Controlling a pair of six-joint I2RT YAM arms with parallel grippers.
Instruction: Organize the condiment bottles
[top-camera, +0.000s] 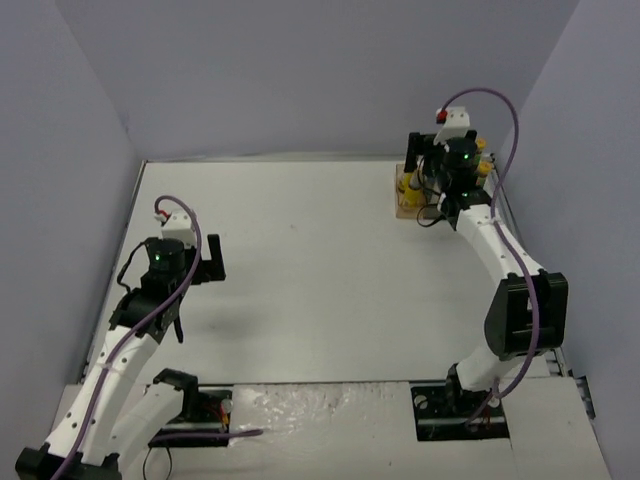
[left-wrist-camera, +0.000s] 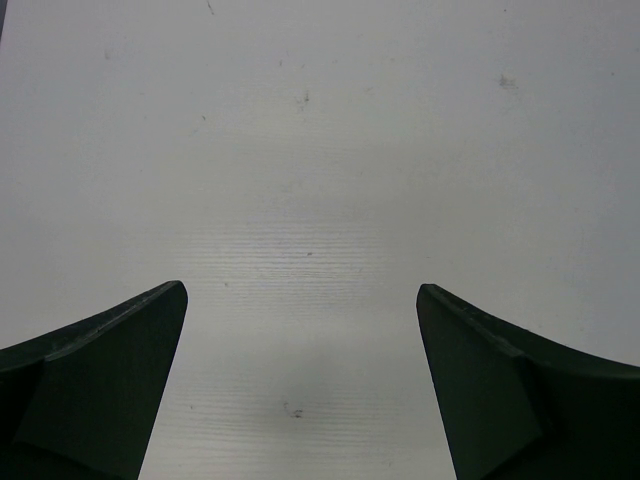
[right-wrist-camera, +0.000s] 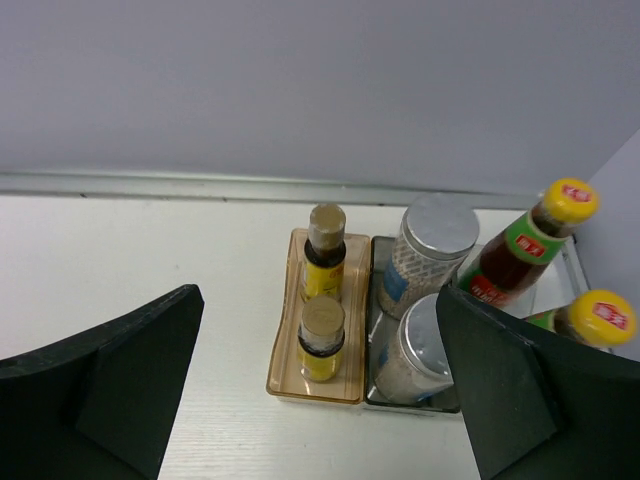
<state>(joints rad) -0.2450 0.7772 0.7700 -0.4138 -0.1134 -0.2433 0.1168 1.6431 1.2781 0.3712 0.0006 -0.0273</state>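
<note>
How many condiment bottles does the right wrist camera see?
6. Two tan-capped bottles in the orange compartment, one behind the other; two silver-lidded shakers beside them to the right; two red yellow-capped bottles farthest right, the nearer one partly hidden behind a gripper finger.

We are in a robot lab's test cell: plain lilac-grey walls (right-wrist-camera: 320, 80) rise beyond the right gripper (right-wrist-camera: 318, 293) jaws, and a white table (left-wrist-camera: 320, 150) spreads under the left gripper (left-wrist-camera: 300, 290) jaws.
</note>
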